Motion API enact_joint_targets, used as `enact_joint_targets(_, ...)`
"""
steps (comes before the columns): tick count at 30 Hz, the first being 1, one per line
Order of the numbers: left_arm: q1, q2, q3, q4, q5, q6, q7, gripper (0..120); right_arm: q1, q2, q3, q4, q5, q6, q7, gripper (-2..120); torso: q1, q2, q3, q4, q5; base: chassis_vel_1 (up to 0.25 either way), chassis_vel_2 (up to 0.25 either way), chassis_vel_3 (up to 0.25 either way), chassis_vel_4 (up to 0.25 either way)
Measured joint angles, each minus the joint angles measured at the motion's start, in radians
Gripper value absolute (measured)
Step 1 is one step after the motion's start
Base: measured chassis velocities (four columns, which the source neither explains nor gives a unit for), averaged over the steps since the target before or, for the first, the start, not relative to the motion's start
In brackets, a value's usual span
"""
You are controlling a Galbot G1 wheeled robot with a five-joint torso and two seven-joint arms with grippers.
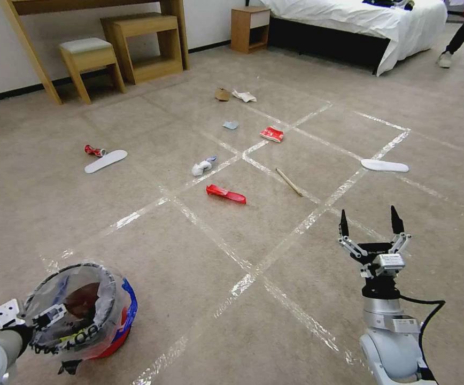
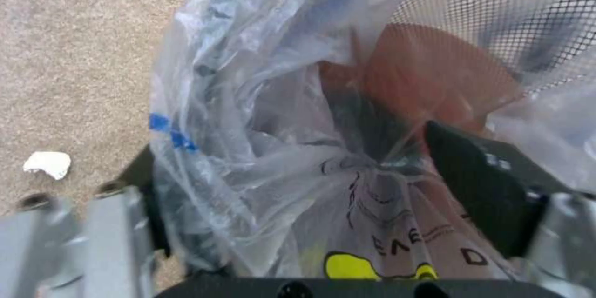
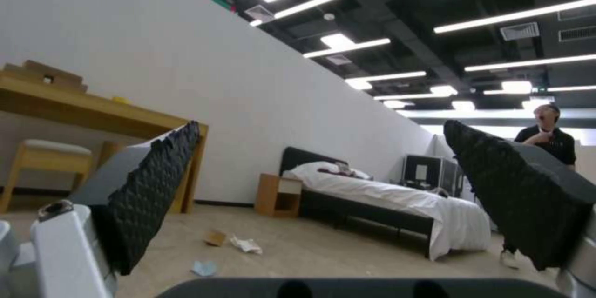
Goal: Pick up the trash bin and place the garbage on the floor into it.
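The trash bin (image 1: 85,315), a red bucket lined with a clear printed bag, stands tilted at the lower left of the head view. My left gripper (image 1: 47,316) is closing on its rim. In the left wrist view the bag (image 2: 279,116) is between the left gripper's open fingers, with one black finger (image 2: 478,181) inside the mesh wall. The garbage lies on the floor (image 1: 307,299) ahead: a red wrapper (image 1: 225,193), a wooden stick (image 1: 289,182), crumpled white paper (image 1: 202,167), a red-white wrapper (image 1: 272,133), pale-blue paper (image 1: 231,125) and brown cardboard (image 1: 222,94). My right gripper (image 1: 370,224) hovers open at the right, holding nothing.
Two white insoles (image 1: 106,161) (image 1: 385,166) lie on the carpet, with a red crushed piece (image 1: 94,151) beside the left one. A stool (image 1: 87,61), a desk and a nightstand (image 1: 249,28) stand at the back, and a bed (image 1: 360,24) at the back right.
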Motion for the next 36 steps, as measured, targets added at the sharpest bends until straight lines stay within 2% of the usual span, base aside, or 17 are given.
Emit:
enact_joint_targets(2,0.001,0.000,0.001,0.000,-0.001,0.000,0.000,72,0.001,0.000,0.000,-0.002,0.000,0.001,0.001,100,0.000,0.000,0.000,0.0000,0.0000,0.000,0.000,0.000,0.000)
enact_joint_targets(5,0.005,0.004,0.000,-0.008,-0.003,0.000,-0.001,57,0.005,0.000,-0.002,-0.008,0.001,0.003,0.003,100,0.000,0.000,0.000,0.0001,-0.0001,0.000,0.000,0.000,0.000)
enact_joint_targets(6,0.005,0.004,0.000,-0.008,-0.003,0.000,-0.001,57,0.005,0.000,-0.002,-0.008,0.001,0.003,0.003,100,0.000,0.000,0.000,0.0001,-0.0001,0.000,0.000,0.000,0.000)
enact_joint_targets(13,0.019,0.008,-0.006,-0.024,-0.006,0.000,0.007,27,0.015,0.001,-0.010,-0.018,0.004,0.003,0.007,100,0.000,0.000,0.000,0.0001,0.0000,0.000,0.000,0.000,0.000)
enact_joint_targets(14,0.019,0.008,-0.006,-0.024,-0.006,0.000,0.007,27,0.015,0.001,-0.010,-0.018,0.004,0.003,0.007,100,0.000,0.000,0.000,0.0001,0.0000,0.000,0.000,0.000,0.000)
enact_joint_targets(17,0.024,0.005,-0.013,-0.038,-0.004,0.000,0.021,12,0.018,0.003,-0.008,-0.022,0.004,0.003,0.007,100,0.000,0.000,0.000,0.0001,0.0000,0.000,0.000,0.000,0.000)
enact_joint_targets(18,0.024,0.005,-0.013,-0.038,-0.004,0.000,0.021,12,0.018,0.003,-0.008,-0.022,0.004,0.003,0.007,100,0.000,0.000,0.000,0.0001,0.0000,0.000,0.000,0.000,0.000)
enact_joint_targets(21,0.029,0.003,-0.019,-0.046,-0.007,0.000,0.024,1,0.018,0.004,-0.008,-0.025,0.005,0.002,0.007,100,0.000,0.000,0.000,-0.0001,0.0000,0.000,0.000,0.000,0.000)
enact_joint_targets(36,0.052,-0.026,-0.017,-0.051,0.014,-0.004,0.046,0,0.013,0.007,0.000,-0.026,0.007,0.003,0.012,100,0.000,0.000,0.000,0.0002,0.0004,0.000,0.000,0.000,0.000)
